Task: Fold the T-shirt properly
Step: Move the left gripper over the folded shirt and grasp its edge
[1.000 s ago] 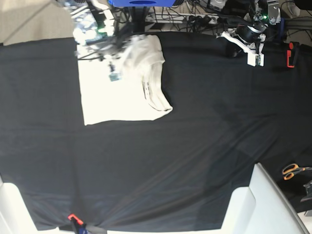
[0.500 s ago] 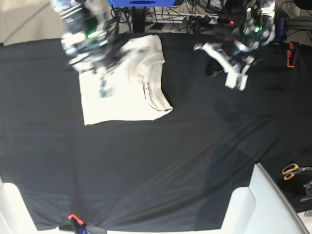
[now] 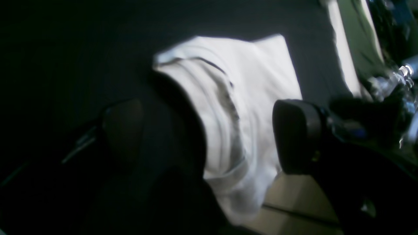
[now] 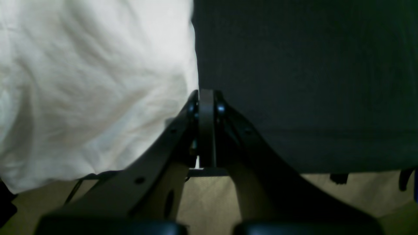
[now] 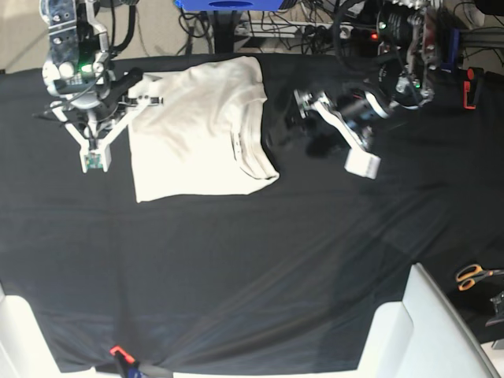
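Black cloth [image 5: 260, 260] covers the whole bench, with cables and a blue stand crowding the floor beyond its far edge and a pair of orange-handled scissors [image 5: 472, 276] lying off the near right corner. On the far left part of the cloth lies the T-shirt [image 5: 197, 134], cream and wrinkled, partly folded into a rough rectangle whose long axis runs from the far edge of the bench toward the near side. Its straight hem edge faces the near side, while the ribbed collar and a bunched fold run down its right-hand edge in the base view, ending in a curled corner at the near right. The right claw [image 5: 93, 161] hangs just off the shirt's left edge; in the right wrist view its two fingers are pressed flat together with nothing between them, their tips right at the line where the cream fabric meets the black cloth. The left claw [image 5: 327, 126] is over bare cloth just right of the shirt's collared edge, not touching it. In the left wrist view its dark pads [image 3: 295, 133] stand wide apart, the blurred shirt [image 3: 238, 107] visible through the gap, nothing gripped. A small orange clip [image 5: 118, 351] sits at the near edge of the cloth.
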`<action>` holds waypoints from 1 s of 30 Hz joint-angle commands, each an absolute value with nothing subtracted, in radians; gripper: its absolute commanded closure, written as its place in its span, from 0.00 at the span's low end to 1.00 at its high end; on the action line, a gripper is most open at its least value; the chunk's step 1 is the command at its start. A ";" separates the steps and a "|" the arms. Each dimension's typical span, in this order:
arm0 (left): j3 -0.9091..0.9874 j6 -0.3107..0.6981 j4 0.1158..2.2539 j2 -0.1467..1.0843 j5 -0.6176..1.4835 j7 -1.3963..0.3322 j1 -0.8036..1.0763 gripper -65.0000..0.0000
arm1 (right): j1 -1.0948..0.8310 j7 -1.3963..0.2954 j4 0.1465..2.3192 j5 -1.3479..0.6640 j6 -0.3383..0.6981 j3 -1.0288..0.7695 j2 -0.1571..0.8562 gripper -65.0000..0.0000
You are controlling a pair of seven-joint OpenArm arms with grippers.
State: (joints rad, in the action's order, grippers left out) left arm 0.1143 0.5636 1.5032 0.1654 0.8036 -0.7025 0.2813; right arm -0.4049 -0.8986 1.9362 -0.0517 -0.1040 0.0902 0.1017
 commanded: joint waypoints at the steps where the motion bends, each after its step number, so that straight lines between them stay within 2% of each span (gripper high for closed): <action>1: 0.105 0.599 1.483 0.171 0.820 -0.691 0.266 0.07 | -0.404 -0.885 1.951 -0.048 -0.093 0.082 0.105 0.99; 6: -0.005 0.641 1.328 0.171 0.819 -0.688 0.211 0.07 | -0.400 -0.883 1.951 -0.048 -0.076 0.062 0.104 0.99; 16: -0.128 0.639 1.113 0.090 0.816 -0.685 0.081 0.08 | -0.397 -0.881 1.937 -0.048 -0.076 0.061 0.102 0.99; 25: -0.309 0.638 0.998 0.082 0.779 -0.590 -0.012 0.08 | -0.397 -0.881 1.937 -0.048 -0.074 -0.010 0.102 0.99; 27: -0.315 0.638 0.957 0.077 0.740 -0.568 -0.027 0.15 | -0.397 -0.881 1.937 -0.048 -0.074 -0.013 0.102 0.99; 29: -0.308 0.638 0.932 0.061 0.717 -0.556 -0.028 0.38 | -0.397 -0.881 1.937 -0.048 -0.074 -0.013 0.102 1.00; 30: -0.306 0.638 0.929 0.061 0.710 -0.550 -0.028 0.55 | -0.398 -0.881 1.937 -0.048 -0.074 -0.013 0.104 1.00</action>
State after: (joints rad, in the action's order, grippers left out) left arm -0.3027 0.6525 0.9314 0.0612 0.7204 -0.5163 -0.0322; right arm -0.3992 -0.8970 1.9228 -0.0521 -0.0704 -0.0093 0.0967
